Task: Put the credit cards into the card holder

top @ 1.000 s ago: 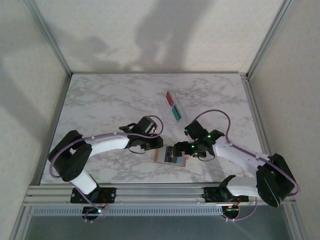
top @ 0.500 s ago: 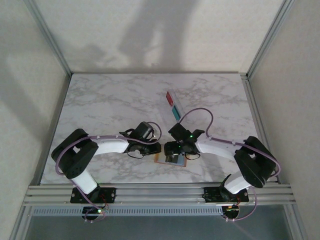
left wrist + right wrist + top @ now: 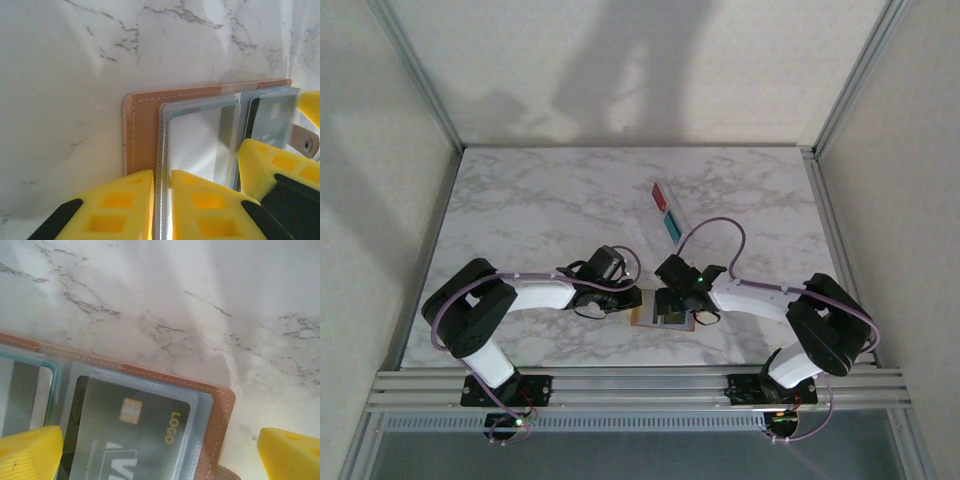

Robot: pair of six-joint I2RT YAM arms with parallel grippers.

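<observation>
Tan leather is what both my wrist cams are staring at lol. The card holder (image 3: 142,130) lies opened flat on the marble table (image 3: 540,210), close to the near edge and roughly midway between my two arm bases.

My left claw (image 3: 161,202) comes at it from the left and is pinched down on the edge of a clear grey-blue sleeve (image 3: 195,140). The yellow fingers (image 3: 115,205) are nearly together with the plastic sandwiched between them.

My right claw (image 3: 160,452) hangs over the right half of the holder with its jaws spread wide, one yellow tip at each bottom corner of that wrist view, gripping nothing. Right under it a black card (image 3: 130,435) with a gold chip and the word LOGO sits tucked inside a pocket. The pocket next to it has another card in it, but I can't tell the colour for sure. The little clasp tab (image 3: 304,142) sticks out past one edge of the holder, just beside a right-claw finger.

Some credit cards (image 3: 666,212), red and teal showing, lie in a short fanned row farther back and a bit right of centre, well apart from the holder.
</observation>
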